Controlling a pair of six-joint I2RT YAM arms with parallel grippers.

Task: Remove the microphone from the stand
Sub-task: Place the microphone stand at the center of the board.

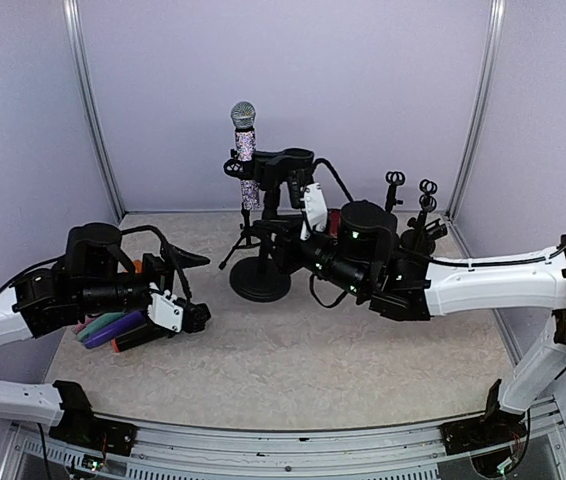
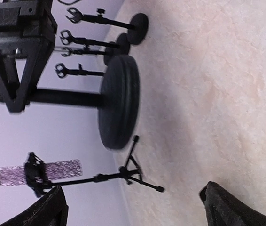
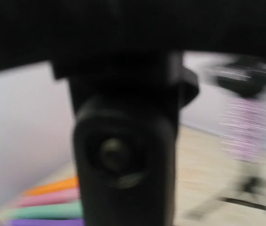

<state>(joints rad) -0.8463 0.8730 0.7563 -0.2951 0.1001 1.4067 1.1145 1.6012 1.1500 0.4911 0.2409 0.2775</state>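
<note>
Microphone [image 1: 245, 148] upright in clip of tripod stand [image 2: 123, 175], back centre. Left gripper [image 1: 201, 290] spread wide, empty. Right gripper [image 1: 271, 235] at round-base stand [image 1: 260, 283]; grip unclear, its wrist view blurred. Top view shows coloured cylinders [image 1: 113, 330] under left arm.

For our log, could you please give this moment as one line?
mic in tripod stand | left gripper open, empty | right gripper shut on round-base stand
</note>
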